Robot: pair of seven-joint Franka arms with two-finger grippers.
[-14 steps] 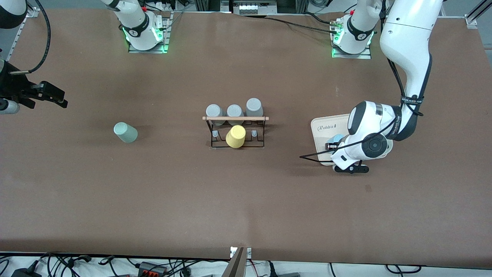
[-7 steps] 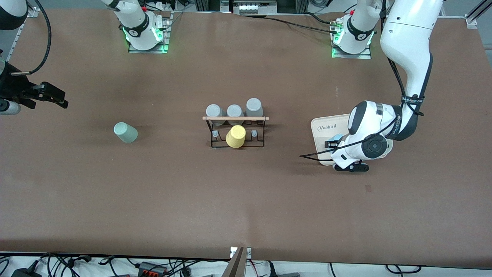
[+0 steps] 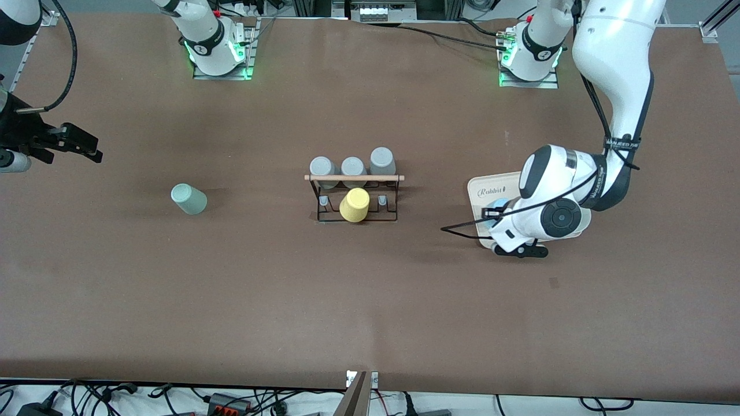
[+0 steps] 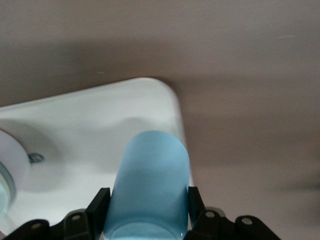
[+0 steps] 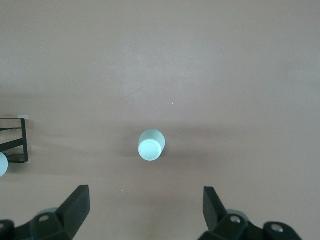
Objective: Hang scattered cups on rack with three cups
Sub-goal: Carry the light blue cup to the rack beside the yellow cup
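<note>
Lifting straight up, clear of the cream tray (image 3: 483,190), seems wise before crossing to the rack (image 3: 354,197). Left gripper (image 4: 145,212) clamps the blue cup (image 4: 149,182) over that tray. Right gripper (image 5: 145,205), fingers spread, waits above the mint cup (image 3: 188,199).

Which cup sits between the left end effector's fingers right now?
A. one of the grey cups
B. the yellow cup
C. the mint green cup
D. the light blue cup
D. In the left wrist view, the left end effector has a finger pressed on each side of the light blue cup over the cream tray.
</note>
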